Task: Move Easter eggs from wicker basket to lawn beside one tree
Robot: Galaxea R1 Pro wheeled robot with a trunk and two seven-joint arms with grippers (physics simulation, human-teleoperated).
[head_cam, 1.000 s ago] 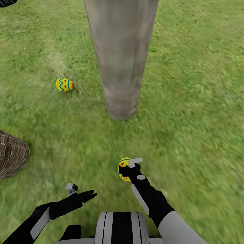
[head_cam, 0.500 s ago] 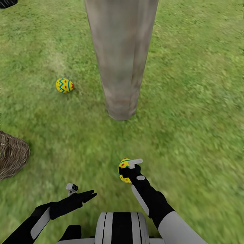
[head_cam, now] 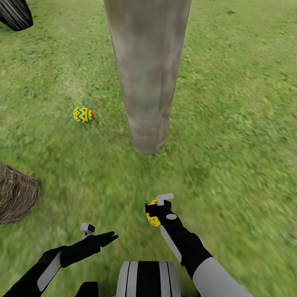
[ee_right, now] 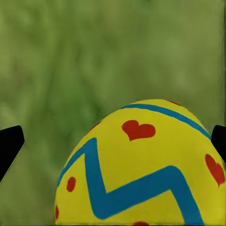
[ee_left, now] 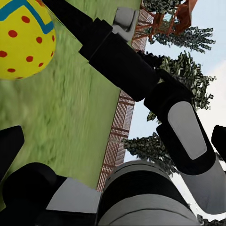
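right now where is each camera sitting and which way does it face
Head view: on the robot's head, looking down and forward at the lawn, the tree, an egg on the grass and the wicker basket; both arms and the trunk show.
Left wrist view: on the left arm, looking sideways across the grass toward a fence; the right arm shows.
Right wrist view: on the right arm, looking down at an egg on the grass; dark jaw tips show at the edges.
Shared: all three views show the egg by the right hand.
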